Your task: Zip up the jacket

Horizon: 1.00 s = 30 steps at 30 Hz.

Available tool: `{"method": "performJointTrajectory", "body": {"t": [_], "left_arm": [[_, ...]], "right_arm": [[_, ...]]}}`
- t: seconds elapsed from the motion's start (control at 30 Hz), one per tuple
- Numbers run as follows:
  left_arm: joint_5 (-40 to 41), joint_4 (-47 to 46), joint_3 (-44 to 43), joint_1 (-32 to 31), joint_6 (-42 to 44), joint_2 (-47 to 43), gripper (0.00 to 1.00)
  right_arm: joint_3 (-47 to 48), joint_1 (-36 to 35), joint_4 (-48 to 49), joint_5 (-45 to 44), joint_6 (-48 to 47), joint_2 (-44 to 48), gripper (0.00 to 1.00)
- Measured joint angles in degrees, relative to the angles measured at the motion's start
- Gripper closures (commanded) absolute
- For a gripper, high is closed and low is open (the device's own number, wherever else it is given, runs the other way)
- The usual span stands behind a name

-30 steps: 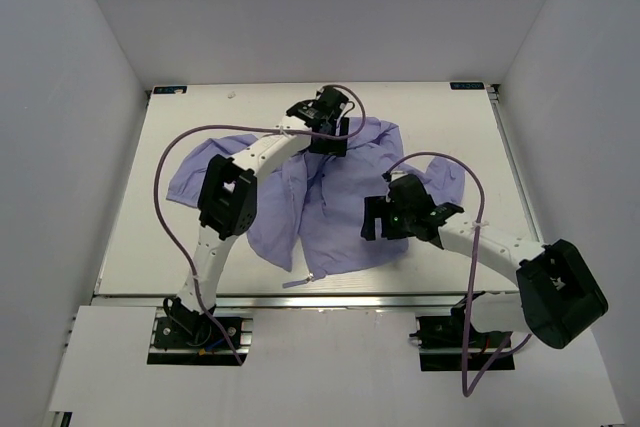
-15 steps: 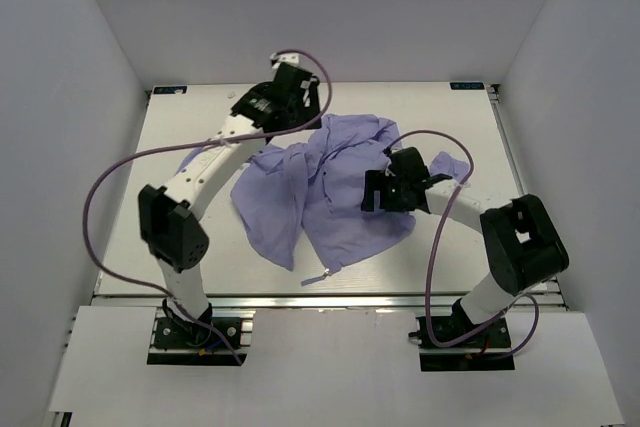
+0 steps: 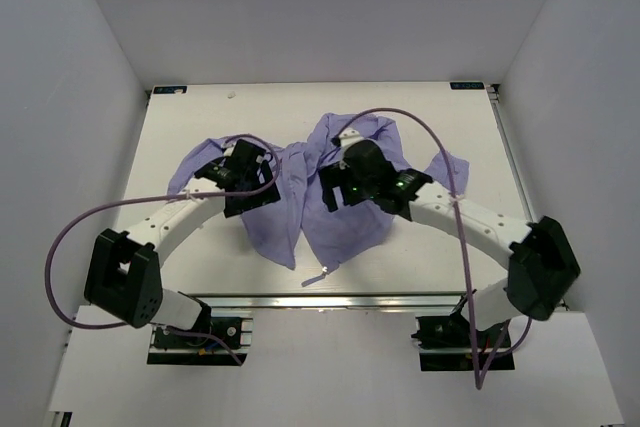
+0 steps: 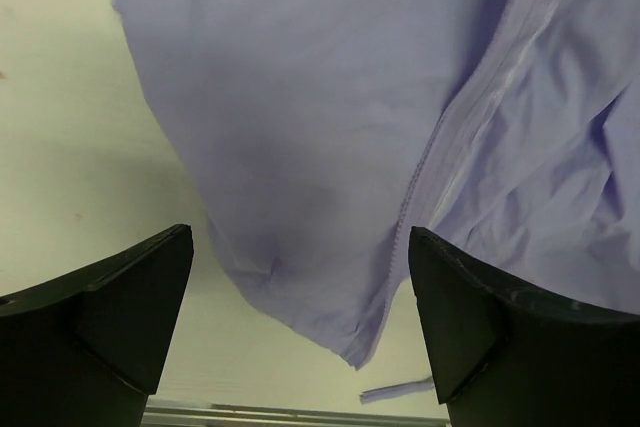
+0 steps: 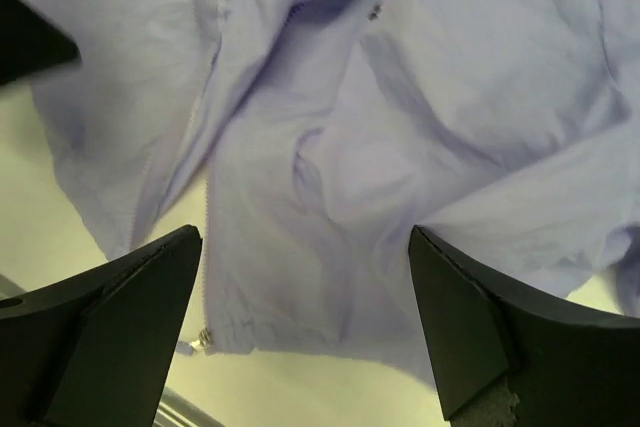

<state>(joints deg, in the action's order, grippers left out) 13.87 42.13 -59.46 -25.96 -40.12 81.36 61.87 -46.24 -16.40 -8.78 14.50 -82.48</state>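
Observation:
The lavender jacket lies wrinkled and unzipped in the middle of the white table, its front opening running toward the near edge. My left gripper hovers open over the left front panel, beside the zipper tape. My right gripper hovers open over the right front panel. In the right wrist view the zipper teeth run down to a metal slider at the hem. A loose pull tab lies at the hem's bottom. Neither gripper touches the fabric.
The white table ends at a metal rail along the near edge. White walls close in the left, right and back. Purple cables loop from both arms, the right one arching over the jacket's right sleeve.
The left arm has swung from the table's back down to the jacket's left panel. The right gripper has shifted left, over the middle of the jacket. Both stay open.

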Motion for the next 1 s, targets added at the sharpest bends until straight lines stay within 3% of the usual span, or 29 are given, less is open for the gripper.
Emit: {"method": "performJointTrajectory", "body": {"t": [0.17, 0.37, 0.57, 0.83, 1.0], "left_arm": [[-3.9, -3.9, 7.0, 1.2, -2.0, -0.2, 0.02], [-6.2, -7.0, 8.2, 2.7, -3.0, 5.4, 0.02], [-6.6, -7.9, 11.3, 3.3, -4.0, 5.8, 0.02], [-5.9, -8.8, 13.1, 3.3, -4.5, 4.7, 0.02], [-5.3, -9.3, 14.2, 3.3, -4.5, 3.7, 0.02]], "right_arm": [[14.5, -4.4, -4.7, -7.4, 1.0, -13.7, 0.11], [34.4, -7.1, -15.0, -17.6, 6.1, -27.7, 0.11], [39.9, -7.3, -16.1, -18.3, 6.3, -30.8, 0.11], [60.1, -7.1, -16.9, -19.0, 4.2, -50.4, 0.11], [60.6, -6.6, -17.4, -20.9, 1.9, -55.0, 0.11]]}}
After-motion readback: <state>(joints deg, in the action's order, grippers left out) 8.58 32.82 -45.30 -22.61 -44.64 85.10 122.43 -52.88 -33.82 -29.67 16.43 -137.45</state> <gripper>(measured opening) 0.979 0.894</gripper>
